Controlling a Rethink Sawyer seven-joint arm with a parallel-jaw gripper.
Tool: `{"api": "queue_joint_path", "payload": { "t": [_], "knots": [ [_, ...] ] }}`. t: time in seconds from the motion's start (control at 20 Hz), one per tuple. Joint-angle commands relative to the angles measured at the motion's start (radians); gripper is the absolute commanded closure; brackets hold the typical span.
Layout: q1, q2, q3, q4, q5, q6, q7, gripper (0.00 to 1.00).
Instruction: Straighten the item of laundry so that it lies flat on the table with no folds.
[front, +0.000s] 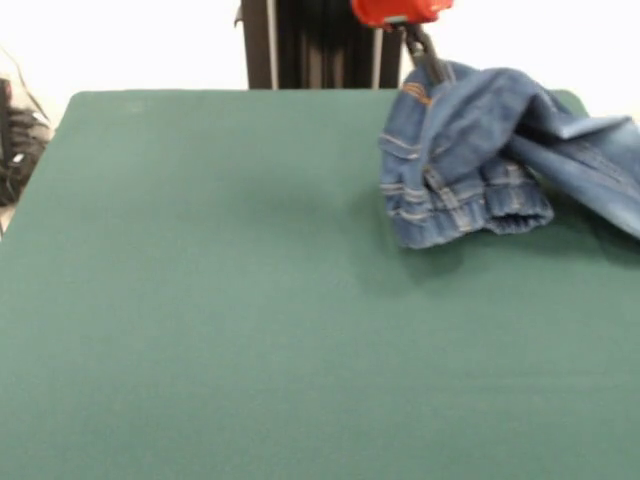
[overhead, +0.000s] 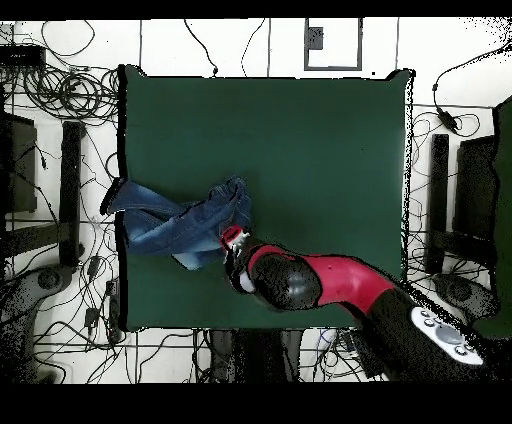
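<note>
The blue denim jeans are bunched up at the far right of the green table in the front view. One part is lifted into a peak and the waistband hangs folded below it. My gripper comes down from the top edge and is shut on the top of that peak. In the overhead view the jeans lie crumpled at the table's left side. One end reaches past the left edge there. The gripper is at their lower right end.
The robot's dark pedestal stands behind the table's far edge. Cables and dark equipment lie on the floor around the table. The red and black arm reaches in from the bottom right of the overhead view.
</note>
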Motion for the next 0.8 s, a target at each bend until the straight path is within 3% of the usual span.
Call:
{"api": "queue_joint_path", "payload": {
  "t": [0.05,0.3,0.45,0.6,0.8],
  "knots": [
    [-0.139,0.141,0.268,-0.026,-0.109,0.263,-0.442,1.0],
    [-0.238,0.174,0.454,-0.057,-0.129,0.43,-0.57,1.0],
    [-0.288,0.246,0.565,-0.082,-0.126,0.551,-0.706,1.0],
    [-0.309,0.304,0.618,-0.118,-0.119,0.653,-0.815,1.0],
    [-0.308,0.34,0.626,-0.181,-0.187,0.606,-0.898,1.0]
  ]
}}
